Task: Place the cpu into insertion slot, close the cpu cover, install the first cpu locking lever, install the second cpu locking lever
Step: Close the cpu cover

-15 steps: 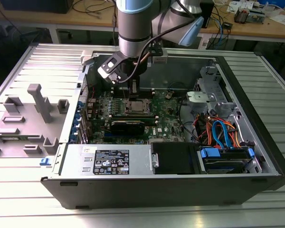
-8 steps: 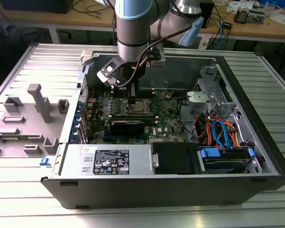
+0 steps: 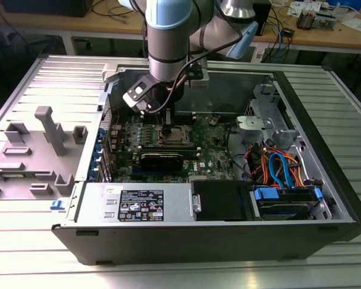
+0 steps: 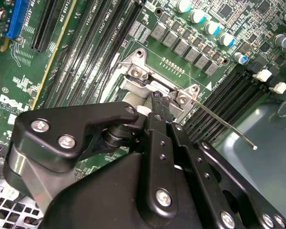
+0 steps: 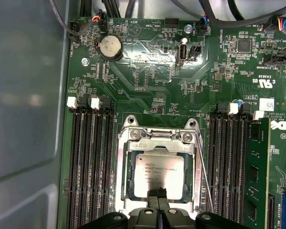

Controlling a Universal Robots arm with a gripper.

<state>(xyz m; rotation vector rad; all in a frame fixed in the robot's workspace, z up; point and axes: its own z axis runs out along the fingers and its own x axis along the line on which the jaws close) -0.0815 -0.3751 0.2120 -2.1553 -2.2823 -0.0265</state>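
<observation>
Silver-grey arm [image 3: 167, 57], pale blue joint caps [image 3: 171, 13], black cable [image 3: 187, 67]; matte black tool [image 4: 158, 101], silver screws [image 4: 163, 197].

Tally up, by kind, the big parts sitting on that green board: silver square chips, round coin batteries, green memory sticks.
cpu: 1
round coin battery: 1
green memory stick: 1
Total: 3

Green all over the motherboard [image 5: 148, 71], speckled with fine pale traces and white print. The cpu [image 5: 159, 174] shows dull silver-grey, and the cpu cover [image 5: 159, 136] around it is a brighter silver. The gripper [image 5: 158, 195] is matte black. Black memory slots [image 5: 88, 162] run in stripes, tipped by white clips [image 5: 71, 101]. In the exterior view, upper middle, the arm [image 3: 168, 30] is pale blue and grey. Lower right are orange, blue and red cables [image 3: 277, 165]. The table [image 3: 24, 259] is ribbed silver.
</observation>
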